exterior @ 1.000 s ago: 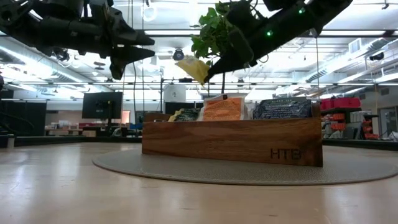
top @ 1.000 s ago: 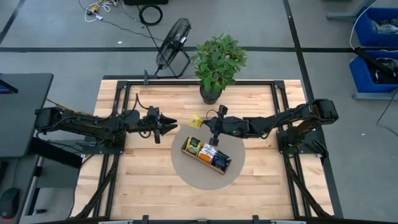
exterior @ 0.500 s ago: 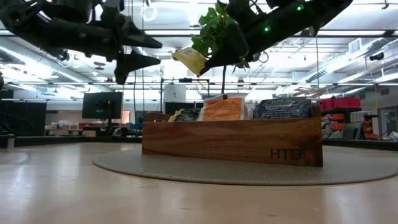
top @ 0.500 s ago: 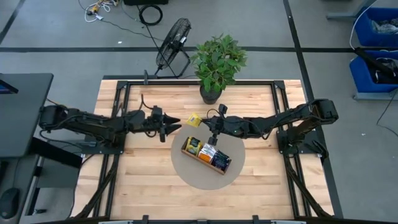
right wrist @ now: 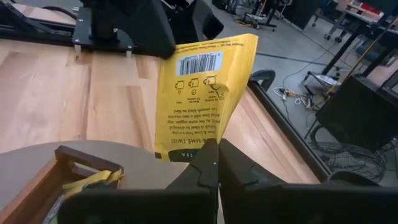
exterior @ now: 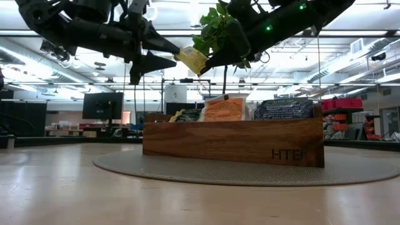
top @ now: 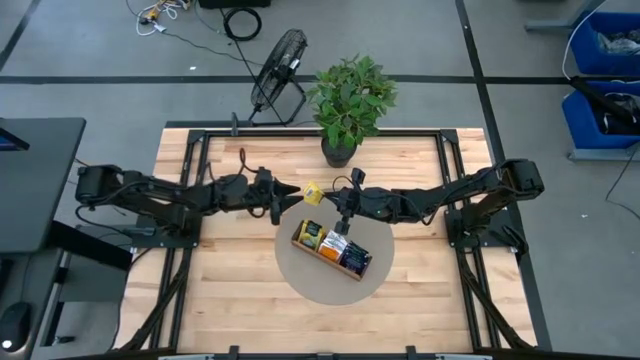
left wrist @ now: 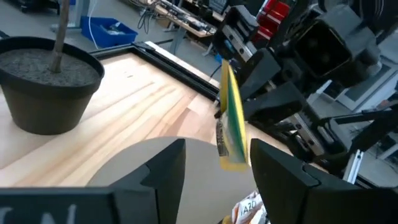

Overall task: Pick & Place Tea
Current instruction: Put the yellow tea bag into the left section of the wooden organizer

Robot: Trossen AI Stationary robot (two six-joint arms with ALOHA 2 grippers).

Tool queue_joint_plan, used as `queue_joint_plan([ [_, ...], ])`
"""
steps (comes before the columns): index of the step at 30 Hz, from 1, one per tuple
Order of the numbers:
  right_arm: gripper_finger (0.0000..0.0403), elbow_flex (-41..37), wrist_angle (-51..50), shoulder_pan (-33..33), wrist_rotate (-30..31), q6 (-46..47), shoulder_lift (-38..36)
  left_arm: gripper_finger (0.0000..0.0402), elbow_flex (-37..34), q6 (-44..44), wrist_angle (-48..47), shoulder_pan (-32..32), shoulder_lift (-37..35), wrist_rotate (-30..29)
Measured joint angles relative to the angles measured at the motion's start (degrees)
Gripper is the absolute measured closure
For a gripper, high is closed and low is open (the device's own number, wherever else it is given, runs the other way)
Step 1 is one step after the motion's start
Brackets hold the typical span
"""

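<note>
A yellow tea sachet [top: 312, 191] hangs in the air between my two grippers, above the far left rim of the round mat [top: 300, 285]. My right gripper [top: 326, 199] is shut on it. My left gripper [top: 290, 194] is open; the sachet's free end [exterior: 182, 55] stands at or just between its fingertips, apart from them in the left wrist view [left wrist: 229, 121]. The wooden tray [top: 332, 249] rests on the mat with more sachets standing in it: yellow-green [top: 310, 235], orange [exterior: 223, 109] and dark blue [exterior: 287, 108]. My right gripper pinches the yellow sachet's dark-printed end edge [right wrist: 194, 153] between its two fingers. They come nearly level from the table's right side. The sachet sticks out past the fingertips toward my left gripper, lifted clear of mat and tray, tilted with its free end higher.
A potted plant [top: 345, 105] stands at the table's far edge just behind the grippers; its pot [left wrist: 46, 87] is close by in the left wrist view. A fan [top: 279, 70] lies on the floor beyond the table. Bare wood lies left and right of the mat.
My left gripper has travelled toward the table's right edge up to the sachet's free end and has opened wider. My right gripper has stayed in place, shut on the sachet, which has tipped up a little.
</note>
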Motion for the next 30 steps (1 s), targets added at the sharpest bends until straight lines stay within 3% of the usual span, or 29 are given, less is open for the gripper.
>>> queue_joint_plan([
  [6,0.0403,0.0,-0.5,0.3,0.0,0.2,0.0,0.0247,1.0,1.0,-0.3,-0.1,1.8,0.3],
  [14,0.0403,0.0,-0.8,0.5,0.0,0.0,0.0,0.0387,1.0,3.0,-0.1,0.0,1.8,1.4],
  [24,0.0342,0.0,-2.8,0.3,-11.7,2.2,0.0,0.0399,0.9,7.2,-0.6,-0.1,1.2,3.4],
  [30,0.0290,0.0,-10.7,-0.1,-16.8,4.5,-3.0,0.0400,0.9,9.4,-5.2,0.2,0.1,5.4],
])
